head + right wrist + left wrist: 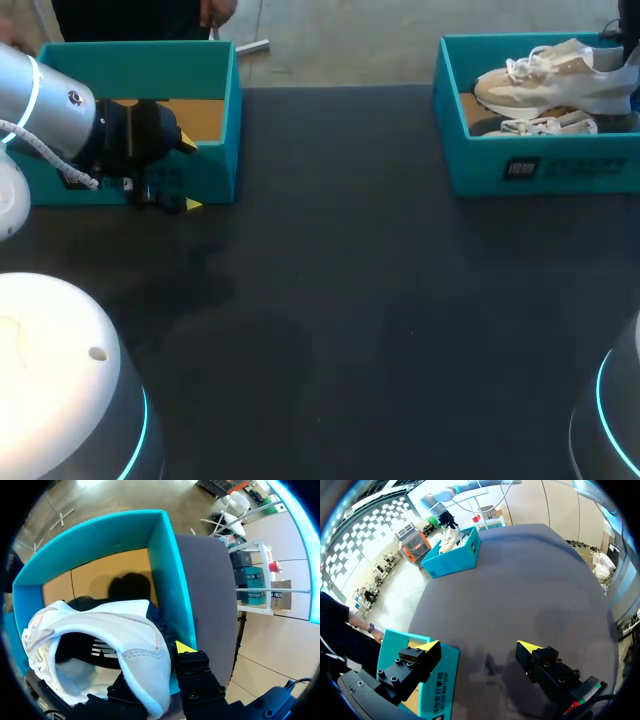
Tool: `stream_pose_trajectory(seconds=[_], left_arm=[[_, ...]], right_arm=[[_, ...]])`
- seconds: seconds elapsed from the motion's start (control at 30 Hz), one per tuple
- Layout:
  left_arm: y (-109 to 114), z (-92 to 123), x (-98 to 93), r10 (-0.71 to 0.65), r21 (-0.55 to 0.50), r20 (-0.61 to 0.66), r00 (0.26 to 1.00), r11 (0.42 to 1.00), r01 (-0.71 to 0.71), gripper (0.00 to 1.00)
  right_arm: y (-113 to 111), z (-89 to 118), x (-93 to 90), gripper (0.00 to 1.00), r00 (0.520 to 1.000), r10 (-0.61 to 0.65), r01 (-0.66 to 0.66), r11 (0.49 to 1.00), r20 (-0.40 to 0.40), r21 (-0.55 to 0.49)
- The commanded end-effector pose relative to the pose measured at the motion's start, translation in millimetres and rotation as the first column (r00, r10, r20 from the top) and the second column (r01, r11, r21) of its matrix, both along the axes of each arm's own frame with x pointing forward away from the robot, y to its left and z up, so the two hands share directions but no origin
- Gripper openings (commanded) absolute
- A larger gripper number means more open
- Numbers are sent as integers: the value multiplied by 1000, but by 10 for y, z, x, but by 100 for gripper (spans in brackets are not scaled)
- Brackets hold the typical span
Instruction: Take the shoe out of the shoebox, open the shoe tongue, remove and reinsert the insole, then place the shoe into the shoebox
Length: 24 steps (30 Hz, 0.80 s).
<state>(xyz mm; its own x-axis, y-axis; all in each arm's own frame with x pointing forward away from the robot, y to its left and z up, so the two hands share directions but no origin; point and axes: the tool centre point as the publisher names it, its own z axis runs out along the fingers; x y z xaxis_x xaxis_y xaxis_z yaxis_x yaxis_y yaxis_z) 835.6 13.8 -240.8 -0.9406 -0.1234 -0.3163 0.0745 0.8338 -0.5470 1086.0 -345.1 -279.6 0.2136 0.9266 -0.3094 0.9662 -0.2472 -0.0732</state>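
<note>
Well, my left gripper (477, 646) holds its fingers wide open, one over the front wall of the teal box (395, 645) and one over the dark table (520, 580), while my right gripper (152, 665) pinches the heel of the white shoe (100, 625) between its fingers (one tip is hidden behind it), inside the shoebox (165, 570).

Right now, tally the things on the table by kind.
Teal shoeboxes: 2
White sneakers: 2
Total: 4
</note>
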Motion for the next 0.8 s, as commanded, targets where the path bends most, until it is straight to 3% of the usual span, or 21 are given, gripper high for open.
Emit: stream_pose_trajectory(seconds=[0.03, 0.47, 0.8], left_arm=[[-2, 1, -4, 1, 4, 0, 1000, 1000, -1, 100], [-2, 1, -4, 1, 4, 0, 1000, 1000, -1, 100], [-2, 1, -4, 1, 4, 0, 1000, 1000, -1, 100]], right_arm=[[17, -33, 5, 0, 1000, 4, -4, 1000, -10, 1], [39, -32, -13, 0, 1000, 0, 0, 1000, -14, -8], [-17, 129, 28, 0, 1000, 1, 0, 999, 22, -35]])
